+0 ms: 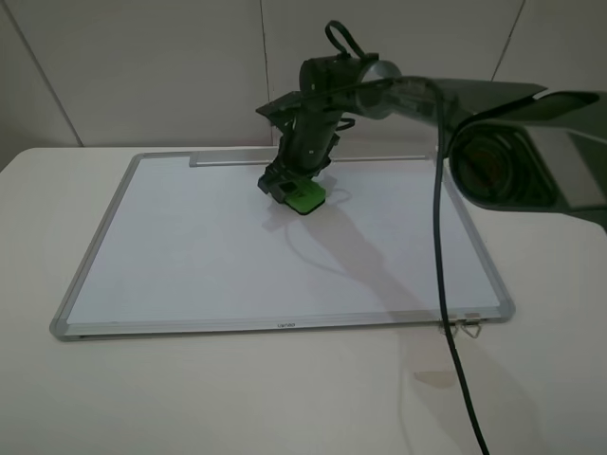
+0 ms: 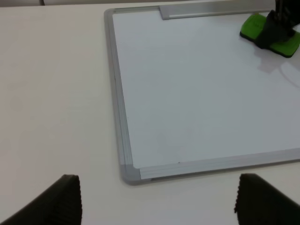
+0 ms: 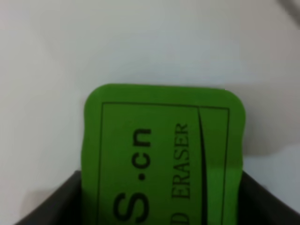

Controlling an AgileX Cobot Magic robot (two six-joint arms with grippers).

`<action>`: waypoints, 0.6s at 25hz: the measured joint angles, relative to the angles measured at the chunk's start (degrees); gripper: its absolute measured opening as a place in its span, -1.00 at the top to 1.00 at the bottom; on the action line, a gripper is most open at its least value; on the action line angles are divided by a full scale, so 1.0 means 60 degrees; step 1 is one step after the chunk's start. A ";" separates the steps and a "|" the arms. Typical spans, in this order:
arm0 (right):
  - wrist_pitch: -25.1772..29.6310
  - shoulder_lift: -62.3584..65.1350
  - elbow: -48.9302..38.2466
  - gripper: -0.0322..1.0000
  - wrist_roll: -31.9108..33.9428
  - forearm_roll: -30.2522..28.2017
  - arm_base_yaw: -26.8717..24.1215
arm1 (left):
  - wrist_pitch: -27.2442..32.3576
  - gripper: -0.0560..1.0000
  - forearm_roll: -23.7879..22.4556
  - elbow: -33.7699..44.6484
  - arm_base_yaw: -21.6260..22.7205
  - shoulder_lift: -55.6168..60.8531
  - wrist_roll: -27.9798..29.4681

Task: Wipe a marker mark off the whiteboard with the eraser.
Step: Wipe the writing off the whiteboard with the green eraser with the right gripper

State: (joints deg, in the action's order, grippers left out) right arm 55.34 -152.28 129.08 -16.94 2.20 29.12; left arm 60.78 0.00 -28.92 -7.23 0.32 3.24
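The whiteboard (image 1: 237, 256) lies flat on the table, its grey tray strip (image 1: 228, 160) along the far edge. My right gripper (image 1: 292, 190) reaches across to the board's far middle and is shut on the green eraser (image 1: 306, 198), which rests on or just above the white surface. The right wrist view shows the eraser (image 3: 164, 150) close up, held between dark fingers (image 3: 56, 204). The left wrist view shows the eraser (image 2: 255, 24) far off and the board (image 2: 197, 93). My left gripper (image 2: 159, 201) is open over the bare table. No marker mark shows in any view.
Small metal clips (image 1: 465, 329) lie by the board's near right corner. A black cable (image 1: 441, 284) hangs from the right arm across the board's right side. A tiny dark dot (image 2: 178, 163) sits on the board frame's edge. The table (image 1: 285, 398) surrounds the board.
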 joint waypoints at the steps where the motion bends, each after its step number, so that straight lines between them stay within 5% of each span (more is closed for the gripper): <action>1: -0.0167 -0.0010 0.0000 -0.21 0.0008 0.0000 -0.0139 | 0.0000 -0.41 0.0000 0.0000 0.0000 0.0000 0.0000; 9: -0.1235 -0.0118 0.0000 -0.21 -0.0192 0.0334 -0.0242 | 0.0000 -0.41 0.0000 0.0000 0.0000 0.0000 0.0000; 15: -0.1548 -0.0192 0.0000 -0.21 -0.1289 0.1475 0.0814 | 0.0000 -0.41 0.0000 0.0000 0.0000 0.0000 0.0000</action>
State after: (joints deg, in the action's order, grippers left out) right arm 46.06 -153.43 129.08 -24.67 11.04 34.00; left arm 60.78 0.00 -28.92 -7.23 0.32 3.24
